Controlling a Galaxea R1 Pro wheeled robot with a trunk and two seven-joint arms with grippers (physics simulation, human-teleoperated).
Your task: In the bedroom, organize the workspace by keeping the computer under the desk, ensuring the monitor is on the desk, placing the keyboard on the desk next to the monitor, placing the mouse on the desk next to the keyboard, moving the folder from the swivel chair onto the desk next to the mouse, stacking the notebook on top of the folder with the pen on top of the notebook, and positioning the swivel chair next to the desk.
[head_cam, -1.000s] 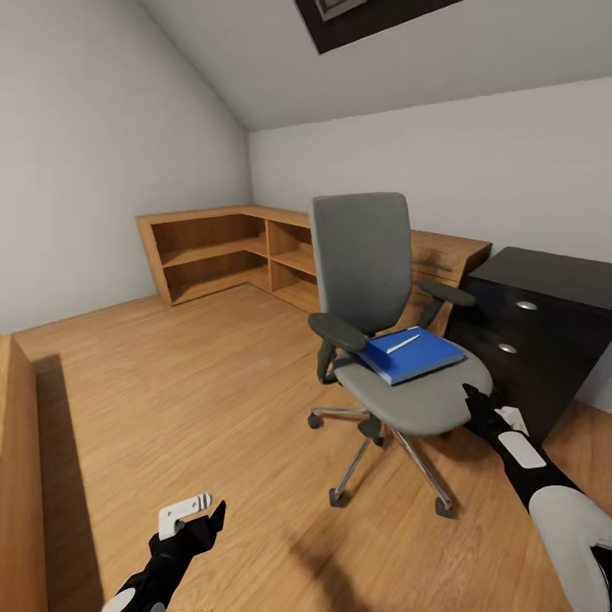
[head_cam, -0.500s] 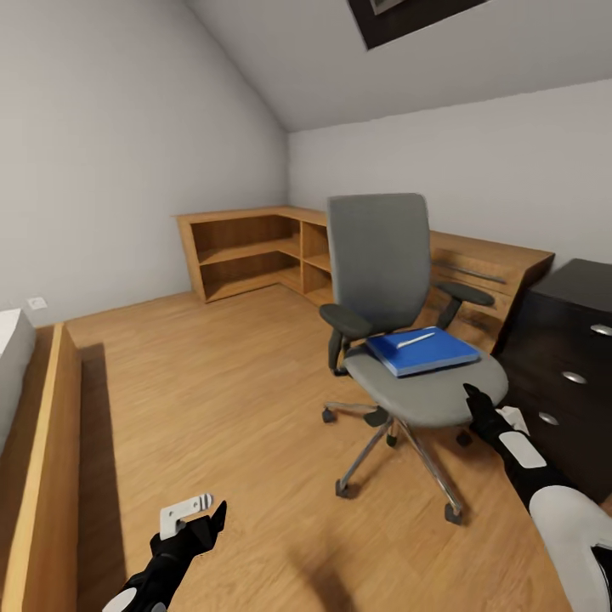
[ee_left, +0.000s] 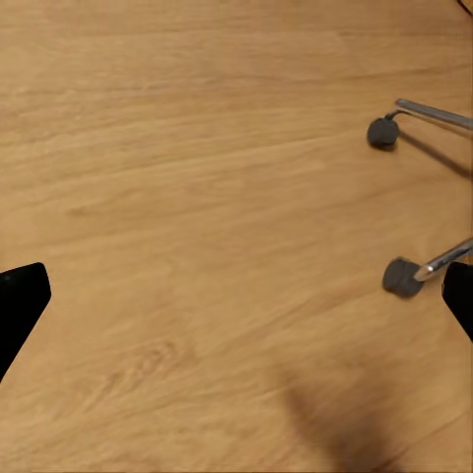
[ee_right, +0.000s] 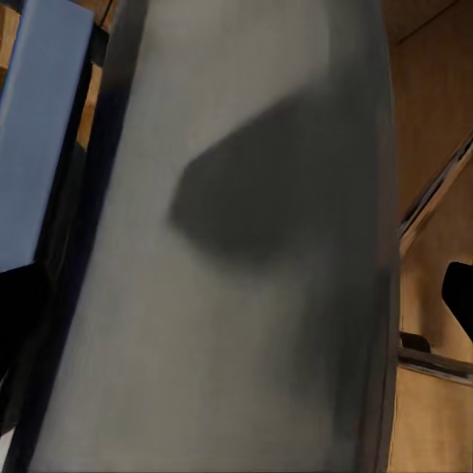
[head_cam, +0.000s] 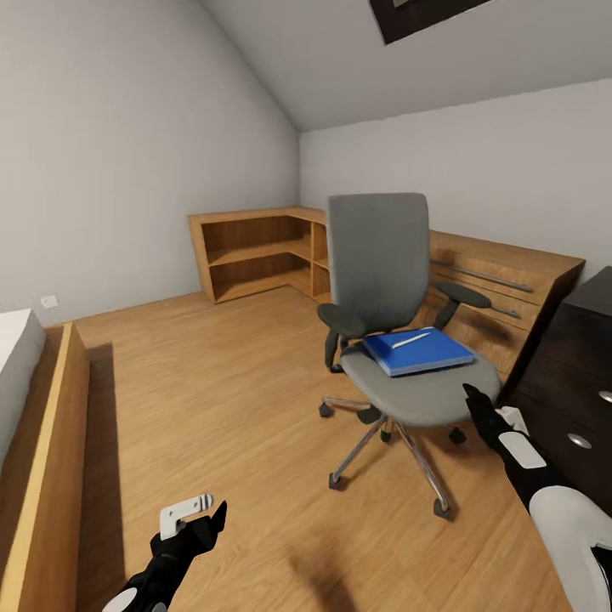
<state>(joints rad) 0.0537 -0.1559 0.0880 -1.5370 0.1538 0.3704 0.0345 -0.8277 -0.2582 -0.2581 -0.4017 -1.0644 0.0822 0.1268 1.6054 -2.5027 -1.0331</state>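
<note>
The swivel chair [head_cam: 379, 255] stands mid-room on the wood floor, its grey seat [ee_right: 246, 296] close in the right wrist view. On the seat lies the blue folder [head_cam: 421, 352] [ee_right: 39, 128] with the white pen [head_cam: 411, 340] on top. My right gripper [head_cam: 473, 399] [ee_right: 236, 305] is open at the seat's front right edge. Low over bare floor, my left gripper [head_cam: 214, 514] [ee_left: 236, 301] is open and holds nothing; chair castors [ee_left: 382, 131] show nearby. The desk's black drawer unit [head_cam: 586, 374] is at the right edge. Computer, monitor, keyboard, mouse and notebook are out of view.
Light wooden low shelving [head_cam: 255, 255] runs along the back corner and behind the chair. A wooden bed frame [head_cam: 51, 459] with a white mattress [head_cam: 13, 357] borders the left. Open floor [head_cam: 212, 382] lies between bed and chair. A skylight [head_cam: 425, 13] sits overhead.
The camera has moved: shelving and drawer unit slid right in the picture and the bed came into view at left. The chair stays by my right gripper. Both arms look unchanged.
</note>
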